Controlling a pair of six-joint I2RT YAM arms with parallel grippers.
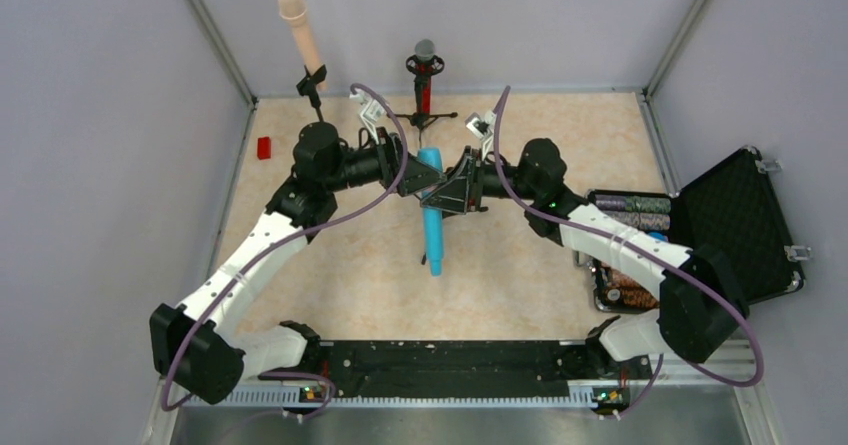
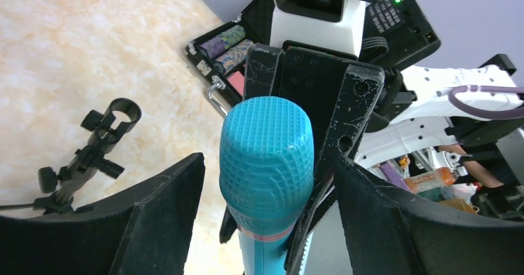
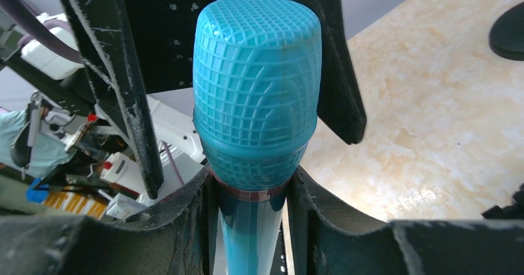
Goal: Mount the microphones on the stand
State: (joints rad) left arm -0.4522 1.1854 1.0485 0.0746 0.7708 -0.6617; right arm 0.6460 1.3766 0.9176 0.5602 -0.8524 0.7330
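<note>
The light-blue microphone (image 1: 433,230) hangs in mid-air at the centre, head toward the far side. My right gripper (image 1: 447,193) is shut on its neck just below the head (image 3: 256,96), with its pads (image 3: 201,213) pressed against both sides. My left gripper (image 1: 424,179) is open around the same head (image 2: 267,157), with a gap on each side. The peach-beige microphone (image 1: 297,25) stands in a stand clip (image 1: 312,77) at the back left. The red microphone (image 1: 424,75) with the silver head stands upright at the back centre, above a tripod (image 1: 425,118). An empty stand clip (image 2: 115,120) shows in the left wrist view.
An open black case (image 1: 740,215) with rolls of poker chips (image 1: 630,205) lies at the right, under the right arm. A small red block (image 1: 264,148) lies by the left wall. Walls close the left, back and right sides.
</note>
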